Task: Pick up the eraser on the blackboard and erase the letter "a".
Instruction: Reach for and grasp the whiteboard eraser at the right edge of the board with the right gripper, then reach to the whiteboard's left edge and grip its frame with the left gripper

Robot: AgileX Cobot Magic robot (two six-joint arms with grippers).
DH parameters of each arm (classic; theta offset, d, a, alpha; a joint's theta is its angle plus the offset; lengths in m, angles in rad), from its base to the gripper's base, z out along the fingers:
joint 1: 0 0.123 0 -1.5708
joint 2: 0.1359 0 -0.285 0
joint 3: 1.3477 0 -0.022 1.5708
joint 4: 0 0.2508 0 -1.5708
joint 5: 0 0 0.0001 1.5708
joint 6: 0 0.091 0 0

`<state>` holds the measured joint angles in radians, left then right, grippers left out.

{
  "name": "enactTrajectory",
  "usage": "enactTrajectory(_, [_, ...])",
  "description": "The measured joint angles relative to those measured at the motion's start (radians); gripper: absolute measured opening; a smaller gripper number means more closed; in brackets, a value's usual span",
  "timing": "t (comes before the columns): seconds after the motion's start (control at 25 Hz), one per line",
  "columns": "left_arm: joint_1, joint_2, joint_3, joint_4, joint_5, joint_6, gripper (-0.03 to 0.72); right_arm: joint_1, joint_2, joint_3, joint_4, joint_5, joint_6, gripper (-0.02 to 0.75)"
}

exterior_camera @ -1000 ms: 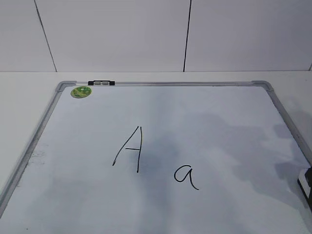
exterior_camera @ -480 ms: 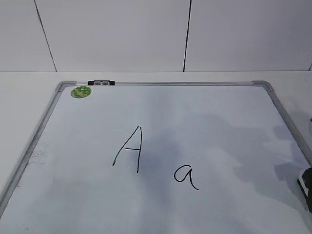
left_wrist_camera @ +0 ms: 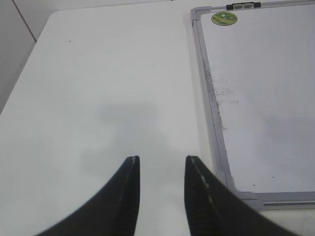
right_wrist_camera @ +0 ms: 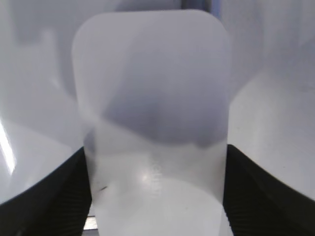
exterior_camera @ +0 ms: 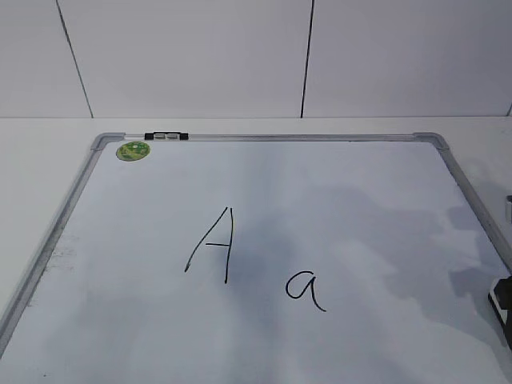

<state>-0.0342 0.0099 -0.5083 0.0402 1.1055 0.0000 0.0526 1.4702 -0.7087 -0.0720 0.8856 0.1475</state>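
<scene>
The blackboard point(exterior_camera: 360, 200) is a white board in a grey frame lying flat on the table. The letter "a" point(exterior_camera: 305, 290) is written in thin black marker near its front middle. The eraser point(right_wrist_camera: 152, 98), a white rounded block, fills the right wrist view. My right gripper point(right_wrist_camera: 155, 150) is shut on it, with one black jaw against each long side, over the board surface. In the exterior view only a dark and white sliver point(exterior_camera: 502, 300) shows at the right edge. My left gripper point(left_wrist_camera: 161, 158) is open and empty over bare table, left of the board's near corner point(left_wrist_camera: 231, 184).
A capital "A" point(exterior_camera: 214, 245) stands left of the "a". A round green magnet point(exterior_camera: 133, 150) sits in the far left corner, also in the left wrist view point(left_wrist_camera: 224, 18). A black clip point(exterior_camera: 166, 136) is on the far frame. A white wall rises behind the table.
The dark shape at the right edge of the exterior view has shifted slightly left. The letters and the magnet have not moved.
</scene>
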Motion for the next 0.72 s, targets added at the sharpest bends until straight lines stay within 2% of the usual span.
enactTrajectory(0.72, [0.0, 0.0, 0.0, 0.0, 0.0, 0.0, 0.235, 0.0, 0.002, -0.001, 0.0, 0.0, -0.007, 0.568])
